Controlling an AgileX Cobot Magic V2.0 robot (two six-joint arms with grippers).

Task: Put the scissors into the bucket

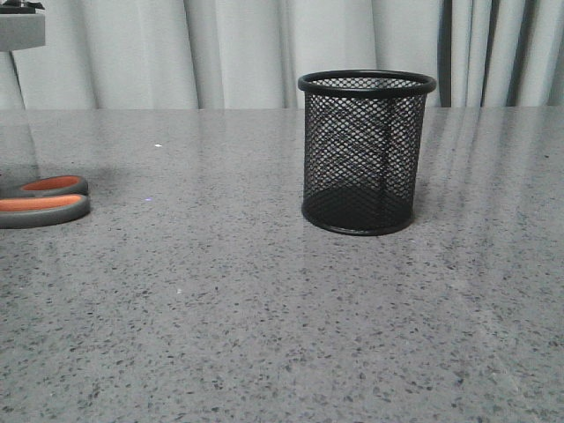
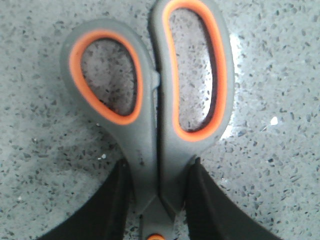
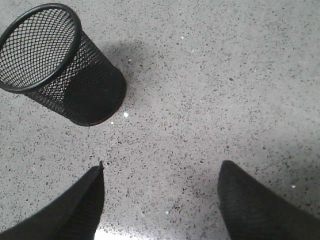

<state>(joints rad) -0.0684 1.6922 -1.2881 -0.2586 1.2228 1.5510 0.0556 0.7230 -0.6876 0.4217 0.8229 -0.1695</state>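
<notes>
The scissors lie flat on the table at the far left edge; only their grey, orange-lined handle loops show in the front view. In the left wrist view my left gripper has its black fingers pressed against both sides of the scissors' neck, just below the loops. The blades are hidden. The bucket stands upright and empty right of centre. It also shows in the right wrist view. My right gripper is open and empty above bare table, apart from the bucket.
The speckled grey table reaches back to pale curtains. Part of my left arm shows at the top left corner of the front view. My right arm doesn't show in the front view.
</notes>
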